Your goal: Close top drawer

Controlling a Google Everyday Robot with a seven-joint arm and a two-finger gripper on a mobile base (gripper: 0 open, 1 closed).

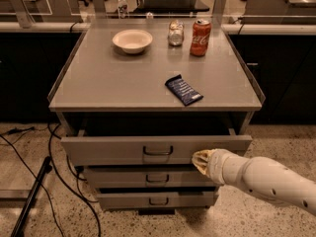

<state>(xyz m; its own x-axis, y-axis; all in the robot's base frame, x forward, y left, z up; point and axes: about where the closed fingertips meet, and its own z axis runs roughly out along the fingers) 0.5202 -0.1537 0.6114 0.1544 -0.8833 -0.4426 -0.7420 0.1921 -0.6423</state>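
Note:
The top drawer [113,148] is a wide grey metal drawer with a small dark bail handle [158,151] at its middle. It stands partly pulled out from the grey cabinet, with a dark gap behind its front panel. My gripper [199,160] comes in from the lower right on a white arm. Its tip rests against the lower right part of the drawer's front panel, to the right of the handle.
On the cabinet top [98,78] are a white bowl [132,40], a silver and orange can, a red soda can [200,30] and a dark blue snack bar [183,90]. Two narrower drawers [157,177] sit below. Black cables [54,181] lie on the floor at left.

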